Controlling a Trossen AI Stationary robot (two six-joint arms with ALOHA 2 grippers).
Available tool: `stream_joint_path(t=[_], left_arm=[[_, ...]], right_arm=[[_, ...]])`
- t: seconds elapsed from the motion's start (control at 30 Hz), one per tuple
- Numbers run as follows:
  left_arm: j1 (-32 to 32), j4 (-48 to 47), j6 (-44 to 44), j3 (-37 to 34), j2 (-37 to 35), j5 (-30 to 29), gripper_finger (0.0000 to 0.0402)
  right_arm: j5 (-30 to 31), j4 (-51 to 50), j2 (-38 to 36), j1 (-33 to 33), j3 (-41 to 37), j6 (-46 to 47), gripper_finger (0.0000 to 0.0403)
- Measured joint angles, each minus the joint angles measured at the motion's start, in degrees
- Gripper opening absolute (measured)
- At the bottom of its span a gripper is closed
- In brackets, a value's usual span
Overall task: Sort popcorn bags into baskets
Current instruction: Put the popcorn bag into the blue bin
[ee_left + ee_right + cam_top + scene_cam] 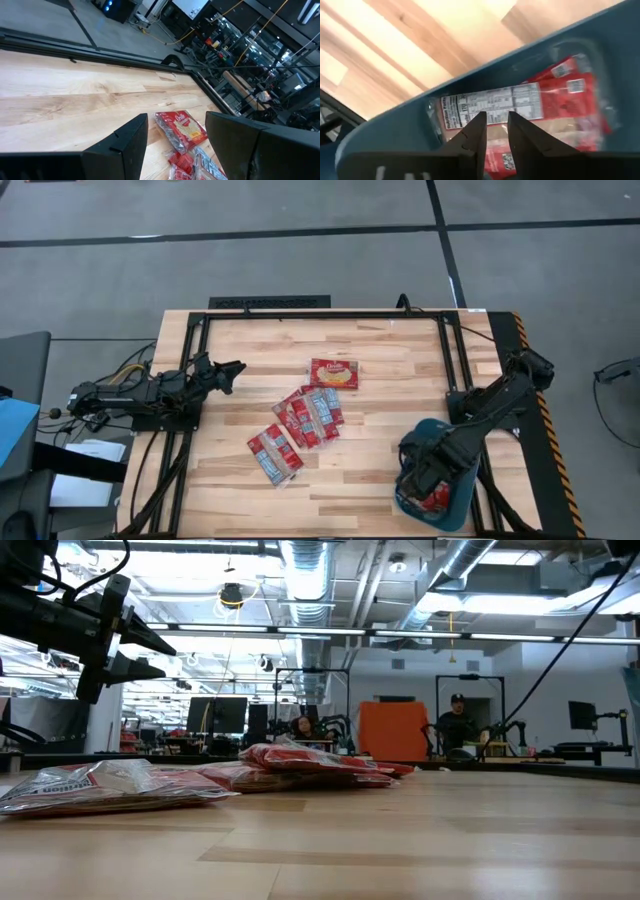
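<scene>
Seeing my right gripper (494, 131) over the teal basket (407, 502), fingers slightly apart above a popcorn bag (520, 107) inside, left gripper (232, 370) partly open, holding nothing.

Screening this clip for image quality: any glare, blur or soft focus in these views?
Low view: bright ceiling lights, glare on the popcorn bags' wrappers, near tabletop soft. Right wrist view: the packet in the teal basket is slightly blurred, wood washed out. Left wrist view: background room is soft. High view: evenly lit, no glare.
</scene>
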Motion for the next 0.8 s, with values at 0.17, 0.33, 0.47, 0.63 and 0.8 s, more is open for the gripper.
stream_joint_path(t=[0.17,0.33,0.47,0.63,0.8], left_arm=[[0.01,-0.01,0.00,0.00,0.01,0.01,0.0187],[0.01,0.01,0.00,0.00,0.01,0.03,0.0187],[0.01,0.01,0.00,0.00,0.01,0.03,0.0187],[0.01,0.01,1.01,0.00,-0.01,0.03,0.0187],[-0.01,0.01,1.04,0.00,0.01,0.04,0.0187]], right_arm=[[-0.09,6.42,0.04,0.05,-3.71,-0.01,0.0096],[-0.02,10.57,0.04,0.05,-5.74,0.00,0.0095],[-0.15,13.60,0.04,0.65,-7.46,-0.02,0.0095],[-0.27,13.58,0.04,0.92,-7.73,-0.66,0.0095],[-3.28,11.68,0.04,1.38,-7.73,-1.98,0.0095]])
